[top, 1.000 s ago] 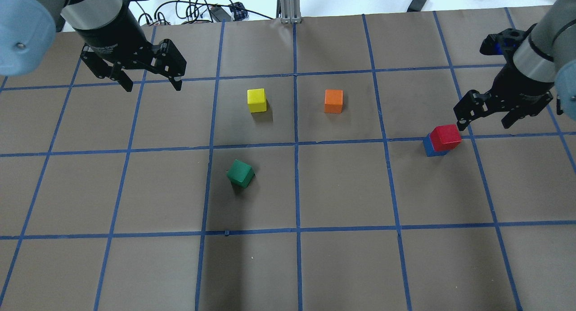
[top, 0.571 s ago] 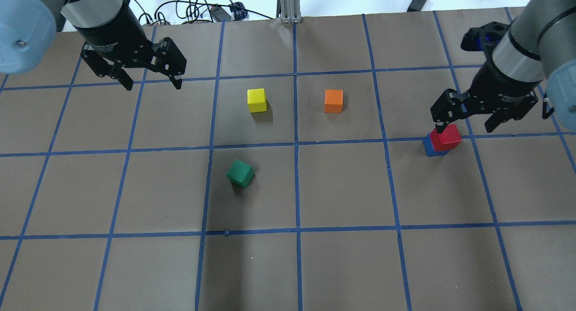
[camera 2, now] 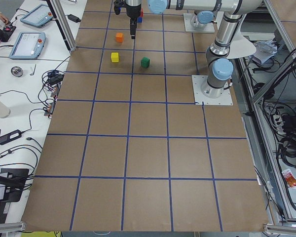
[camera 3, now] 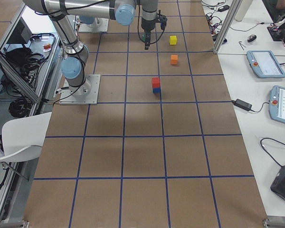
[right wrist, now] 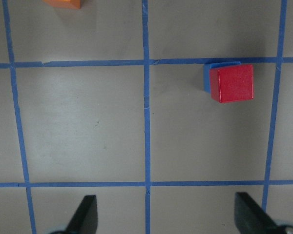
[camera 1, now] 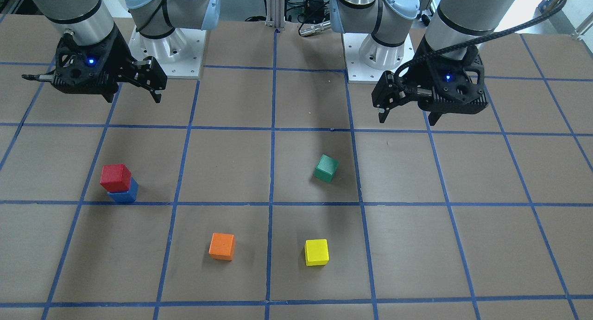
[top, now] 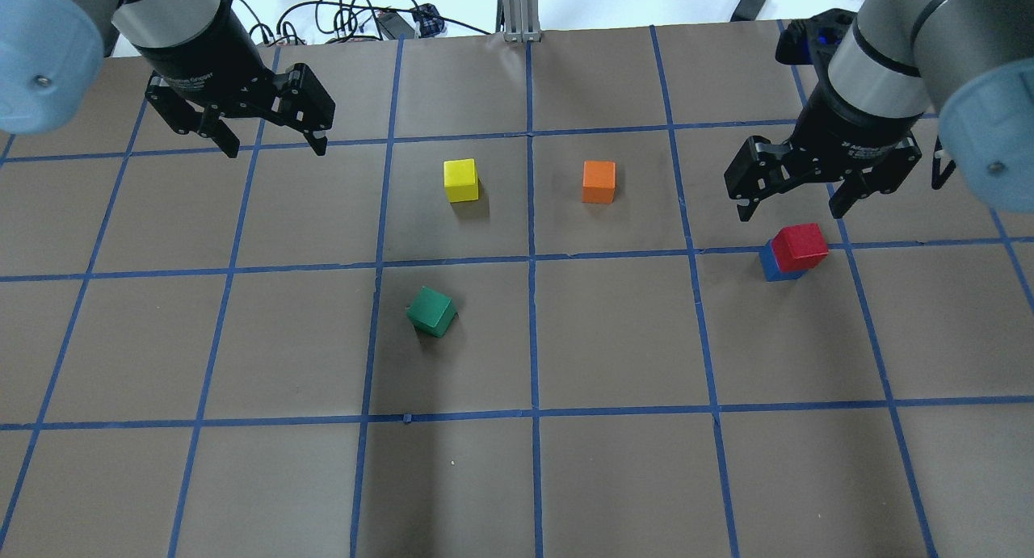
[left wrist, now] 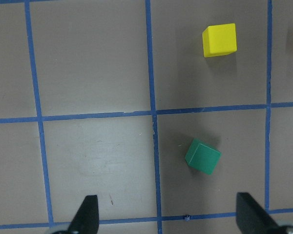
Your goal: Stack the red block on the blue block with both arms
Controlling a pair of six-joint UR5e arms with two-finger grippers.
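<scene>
The left arm's black fingers [top: 317, 130] hang spread and empty over the brown-papered desk [top: 614, 461], parked out of the way. The small matte red cube [top: 800, 241] sits, slightly offset, on the small matte blue cube [top: 768, 265]. Above it the right arm's black fingers [top: 739, 190] are spread and empty, so the stack stands unaided.

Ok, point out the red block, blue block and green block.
red block [top: 800, 242], overhead view, top face.
blue block [top: 767, 266], overhead view, exposed left side under the red one.
green block [top: 429, 307], overhead view, top face.

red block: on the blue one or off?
On. The red block sits atop the blue block; the right gripper is open and clear of it.
</scene>
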